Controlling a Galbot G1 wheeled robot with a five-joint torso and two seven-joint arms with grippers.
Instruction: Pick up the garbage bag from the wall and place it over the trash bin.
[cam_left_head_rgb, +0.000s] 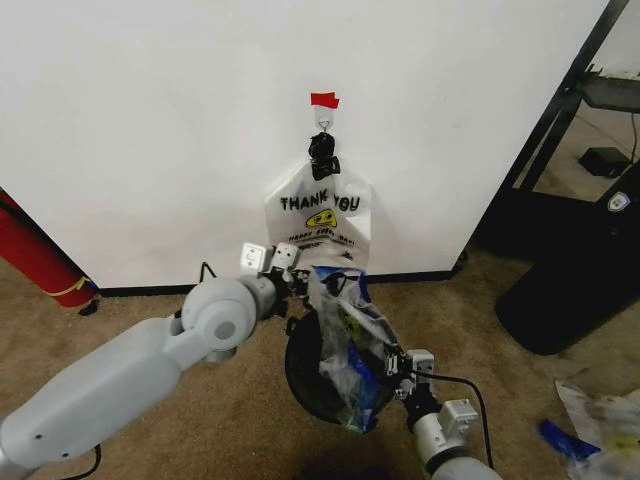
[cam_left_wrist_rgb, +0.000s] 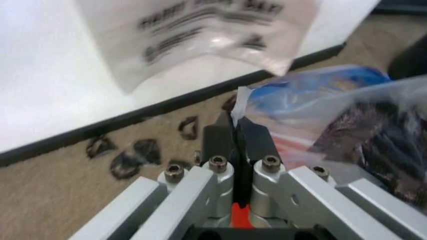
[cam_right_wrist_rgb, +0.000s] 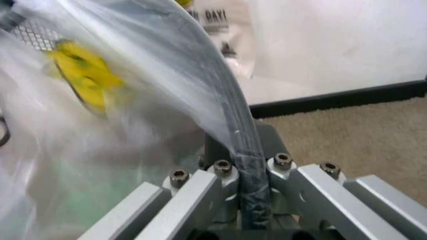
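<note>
The garbage bag, translucent with blue sides and a yellow print, hangs stretched between my two grippers just above the black trash bin, which stands on the carpet below the wall. My left gripper is shut on the bag's far upper edge; in the left wrist view the fingertips pinch a thin strip of the bag. My right gripper is shut on the bag's near edge. In the right wrist view its fingers clamp a bunched band of the bag.
A whitish "THANK YOU" bag hangs from a hook under a red tape scrap. A red cylinder leans at the left. Black furniture stands at the right, with plastic litter on the carpet. Dark scraps lie by the baseboard.
</note>
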